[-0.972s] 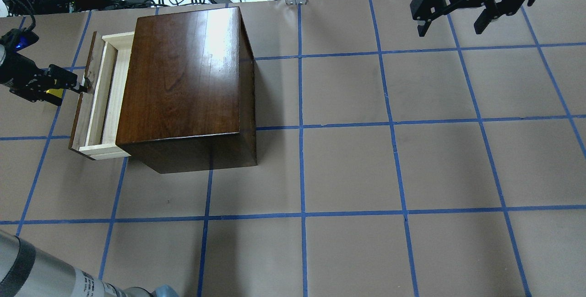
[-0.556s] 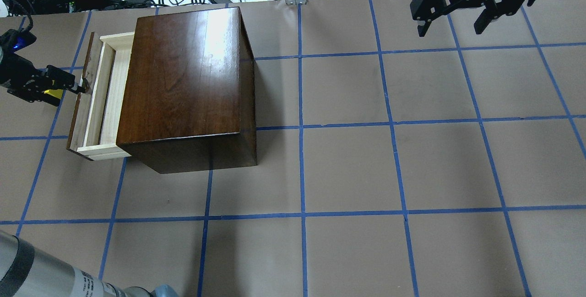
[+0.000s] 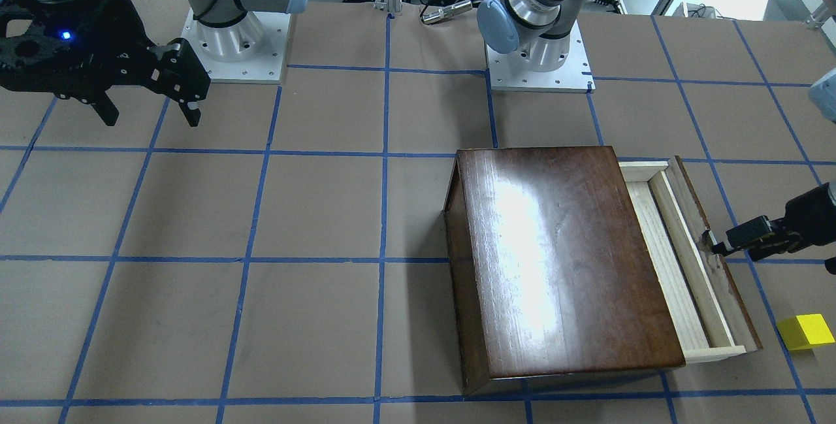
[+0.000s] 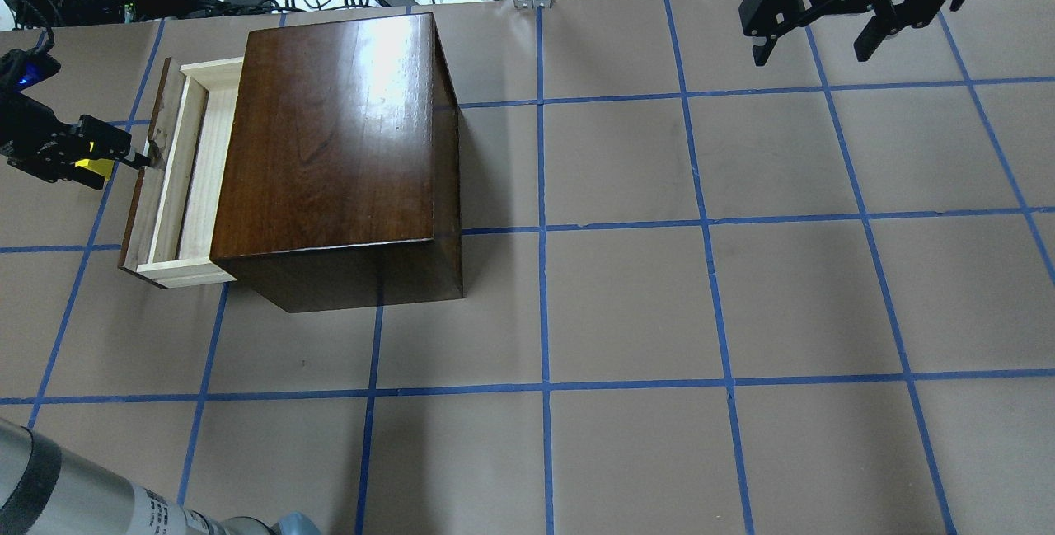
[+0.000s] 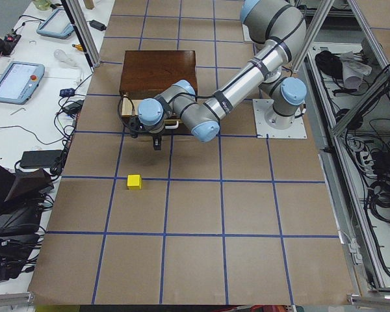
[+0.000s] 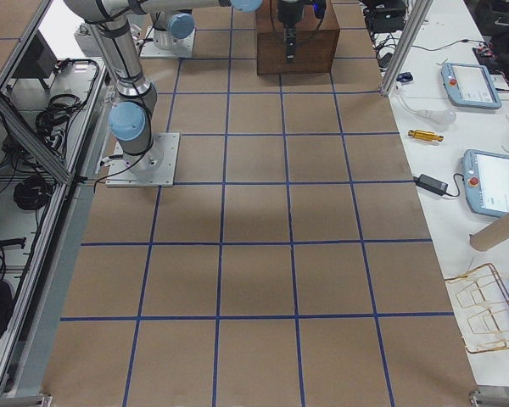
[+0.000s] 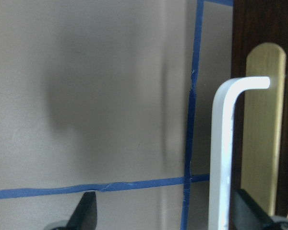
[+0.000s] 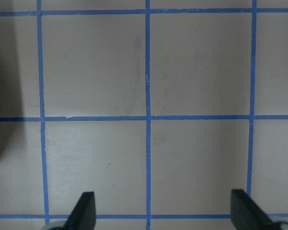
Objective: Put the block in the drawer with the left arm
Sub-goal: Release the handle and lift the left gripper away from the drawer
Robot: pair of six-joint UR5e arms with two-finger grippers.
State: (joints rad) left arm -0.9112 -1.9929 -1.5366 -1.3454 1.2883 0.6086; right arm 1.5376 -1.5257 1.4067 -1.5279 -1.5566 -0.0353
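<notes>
**Open black left gripper (image 4: 142, 156) is straddling the metal pull (image 7: 221, 153) of the pale wooden drawer (image 4: 177, 180)**
Advisably drawing straight outward, level, before fetching the small yellow cube (image 3: 804, 331)

Left arm (image 5: 244, 75) reaching low and pointing steeply down, fingers (image 7: 86, 211) apart, right arm (image 6: 119, 47) held high, fingers (image 8: 84, 208) apart

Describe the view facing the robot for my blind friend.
A shallow pale-wood drawer stands partly open from a glossy dark-brown wooden box, with the black left gripper at its front panel. A small bright yellow block sits on the brown table outside the drawer, and the black right gripper hangs open far away.
</notes>
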